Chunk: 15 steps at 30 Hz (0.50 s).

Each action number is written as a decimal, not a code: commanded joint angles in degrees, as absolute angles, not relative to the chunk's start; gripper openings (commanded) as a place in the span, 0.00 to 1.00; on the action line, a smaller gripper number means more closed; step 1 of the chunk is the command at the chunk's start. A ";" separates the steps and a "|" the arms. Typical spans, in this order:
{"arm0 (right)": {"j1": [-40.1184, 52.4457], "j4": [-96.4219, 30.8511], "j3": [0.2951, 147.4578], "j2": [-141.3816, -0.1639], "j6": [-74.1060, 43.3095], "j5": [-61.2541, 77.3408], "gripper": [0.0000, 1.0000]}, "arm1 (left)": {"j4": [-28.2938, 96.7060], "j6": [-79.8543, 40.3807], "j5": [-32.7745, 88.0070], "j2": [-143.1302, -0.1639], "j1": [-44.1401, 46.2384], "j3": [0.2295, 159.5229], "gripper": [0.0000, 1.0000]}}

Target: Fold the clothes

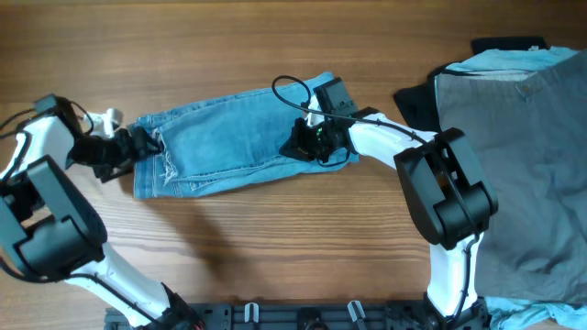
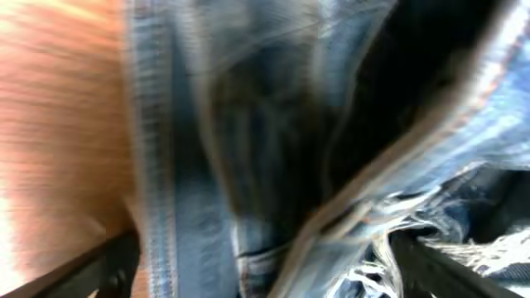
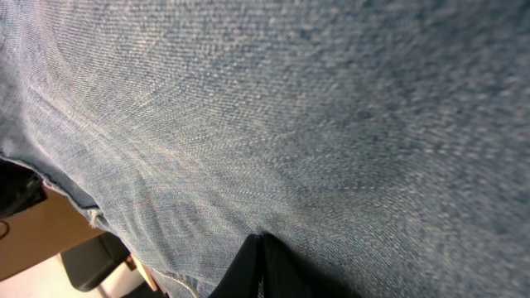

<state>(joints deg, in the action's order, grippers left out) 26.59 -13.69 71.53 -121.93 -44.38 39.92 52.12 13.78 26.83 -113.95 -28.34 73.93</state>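
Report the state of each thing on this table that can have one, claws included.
Light blue faded denim jeans: folded into a compact rectangle, flat on the wooden table.
Left claw: open, fingers astride the jeans' frayed end.
Right claw: down on the jeans' right end; shut.
Grey trousers: spread out, unfolded.
Small black garment: crumpled, partly under the grey trousers.

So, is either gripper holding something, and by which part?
It cannot be told. The left gripper has the frayed end of the jeans between its fingers, the right gripper sits on the other end; no grip shows.
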 commanded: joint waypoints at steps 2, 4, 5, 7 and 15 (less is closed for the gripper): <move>27.20 -14.15 71.13 -125.21 -45.12 39.53 0.04 | 50.76 22.33 30.39 -120.05 -27.16 73.17 0.88; 27.20 -14.17 71.13 -125.21 -45.10 39.53 0.04 | 50.63 22.31 30.46 -121.25 -27.16 73.17 0.70; 27.20 -14.17 71.13 -125.21 -45.12 39.53 0.04 | 50.52 22.31 31.73 -121.32 -27.11 73.17 0.51; 27.20 -14.33 71.13 -125.21 -45.10 39.55 0.04 | 51.64 21.93 34.54 -121.10 -27.11 73.19 0.04; 27.20 -14.39 71.13 -125.14 -44.95 40.82 0.04 | 75.00 15.77 36.67 -113.19 -26.98 91.05 0.04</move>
